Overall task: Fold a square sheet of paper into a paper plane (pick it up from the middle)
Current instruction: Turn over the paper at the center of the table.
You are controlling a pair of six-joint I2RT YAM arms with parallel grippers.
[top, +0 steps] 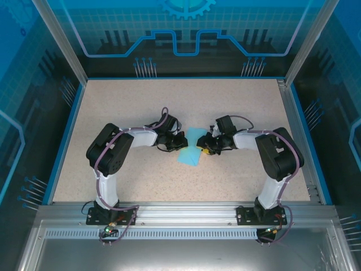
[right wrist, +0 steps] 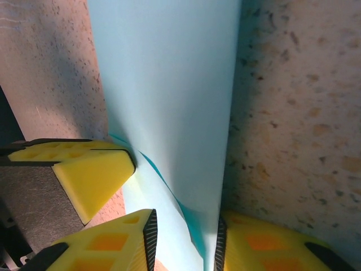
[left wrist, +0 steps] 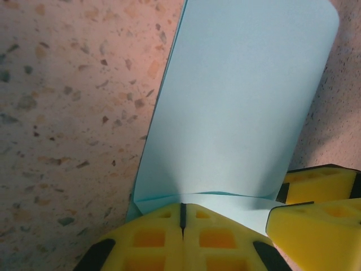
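I have the square sheet of paper [top: 192, 148] in the middle of the counter [top: 141, 101]. The left pincer [left wrist: 182, 210] is clamped on its left edge. The right pincer [right wrist: 186, 228] sits astride its right edge; I cannot tell whether it grips.

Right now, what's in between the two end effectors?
The square sheet of paper lies between the left end effector and the right end effector; the top view shows it.

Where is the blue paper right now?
In the overhead view the blue paper is in the middle of the table, between the left gripper, which pinches it, and the right gripper.
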